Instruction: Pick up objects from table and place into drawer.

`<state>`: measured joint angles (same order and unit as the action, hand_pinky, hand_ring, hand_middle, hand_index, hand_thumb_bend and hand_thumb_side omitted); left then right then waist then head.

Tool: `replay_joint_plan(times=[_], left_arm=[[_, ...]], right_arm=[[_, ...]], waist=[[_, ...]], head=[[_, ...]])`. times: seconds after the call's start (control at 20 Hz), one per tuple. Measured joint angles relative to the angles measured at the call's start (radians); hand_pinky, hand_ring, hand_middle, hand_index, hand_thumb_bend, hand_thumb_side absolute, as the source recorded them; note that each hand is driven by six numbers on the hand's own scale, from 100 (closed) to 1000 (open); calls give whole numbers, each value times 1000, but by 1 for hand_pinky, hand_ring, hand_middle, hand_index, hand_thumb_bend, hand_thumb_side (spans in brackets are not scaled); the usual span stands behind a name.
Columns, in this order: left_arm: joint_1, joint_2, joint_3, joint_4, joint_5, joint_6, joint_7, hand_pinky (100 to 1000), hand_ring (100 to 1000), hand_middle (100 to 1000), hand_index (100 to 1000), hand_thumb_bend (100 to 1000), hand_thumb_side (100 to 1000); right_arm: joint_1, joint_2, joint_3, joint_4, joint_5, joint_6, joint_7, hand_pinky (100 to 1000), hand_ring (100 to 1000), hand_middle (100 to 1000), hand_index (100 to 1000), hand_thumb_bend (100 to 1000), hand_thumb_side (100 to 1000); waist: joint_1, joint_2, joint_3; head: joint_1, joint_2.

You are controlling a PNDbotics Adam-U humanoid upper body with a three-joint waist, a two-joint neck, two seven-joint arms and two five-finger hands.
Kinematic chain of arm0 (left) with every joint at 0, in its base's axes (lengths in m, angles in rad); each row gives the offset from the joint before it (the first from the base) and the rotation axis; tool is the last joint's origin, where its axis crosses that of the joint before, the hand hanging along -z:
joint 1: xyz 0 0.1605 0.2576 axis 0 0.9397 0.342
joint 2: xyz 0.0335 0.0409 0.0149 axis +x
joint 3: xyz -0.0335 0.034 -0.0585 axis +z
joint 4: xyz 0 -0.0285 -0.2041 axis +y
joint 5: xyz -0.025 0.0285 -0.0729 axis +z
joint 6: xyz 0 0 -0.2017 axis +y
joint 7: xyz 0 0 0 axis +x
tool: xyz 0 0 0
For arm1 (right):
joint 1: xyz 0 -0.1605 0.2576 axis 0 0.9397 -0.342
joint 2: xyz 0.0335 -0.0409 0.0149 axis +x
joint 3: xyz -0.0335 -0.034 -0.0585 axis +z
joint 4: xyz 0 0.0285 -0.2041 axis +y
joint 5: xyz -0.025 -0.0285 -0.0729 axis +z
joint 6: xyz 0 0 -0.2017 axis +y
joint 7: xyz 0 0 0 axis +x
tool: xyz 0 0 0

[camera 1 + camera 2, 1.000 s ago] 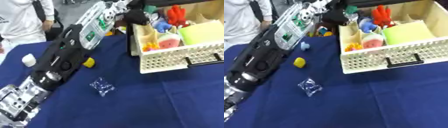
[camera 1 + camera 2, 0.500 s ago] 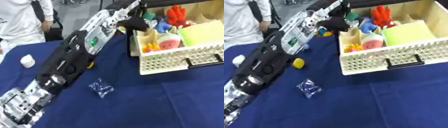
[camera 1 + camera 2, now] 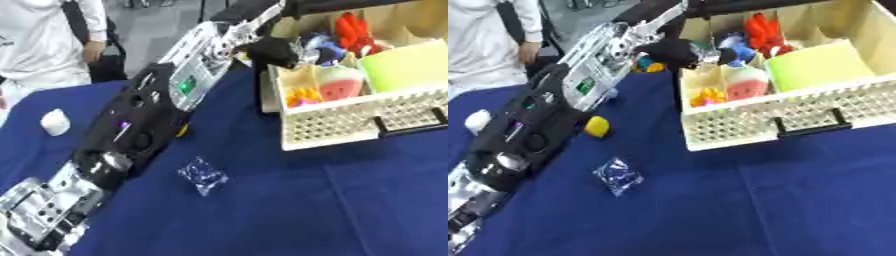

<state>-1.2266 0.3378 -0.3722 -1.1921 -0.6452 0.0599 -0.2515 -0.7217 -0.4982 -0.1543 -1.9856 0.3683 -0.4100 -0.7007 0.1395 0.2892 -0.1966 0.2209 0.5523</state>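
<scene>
While left hand (image 3: 677, 50) hangs over back-left corner of drawer (image 3: 798, 117), fingers are nearly fully open, though what is between them, if anything, cannot be told. Release best made only once hand is seen well inside compartment wall. Still on bench (image 3: 737, 210): yellow piece (image 3: 597, 126), blue crinkly packet (image 3: 618, 175), white object (image 3: 55, 121). Right hand not seen.

Looks like a lab or demo room set up for robot trials, not a home. A table under a dark blue cloth (image 3: 780, 200) carries a cream perforated drawer (image 3: 798, 112) with dividers and a black handle, packed with toy-like items. Bare grey floor (image 3: 162, 25) lies beyond the table, and a person in white (image 3: 44, 40) stands at its far edge.
</scene>
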Motion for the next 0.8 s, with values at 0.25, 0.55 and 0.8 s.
replay_joint_plan(times=[0.25,0.55,0.8], left_arm=[[10,6,21,-45,17,-7,54,310,554,576,720,477,737],[37,73,132,-191,102,2,148,313,543,563,697,384,913],[85,125,260,-321,182,16,228,336,562,578,707,380,960]], right_arm=[[5,0,0,0,0,0,-1,765,790,744,842,100,1000],[35,-6,-11,0,3,4,-14,765,789,744,841,100,1000],[54,-9,-23,0,15,9,-32,765,789,744,842,100,1000]], waist=[[-5,-9,18],[-23,-25,60],[-50,-27,89]], head=[[-3,2],[-26,23],[-50,32]])
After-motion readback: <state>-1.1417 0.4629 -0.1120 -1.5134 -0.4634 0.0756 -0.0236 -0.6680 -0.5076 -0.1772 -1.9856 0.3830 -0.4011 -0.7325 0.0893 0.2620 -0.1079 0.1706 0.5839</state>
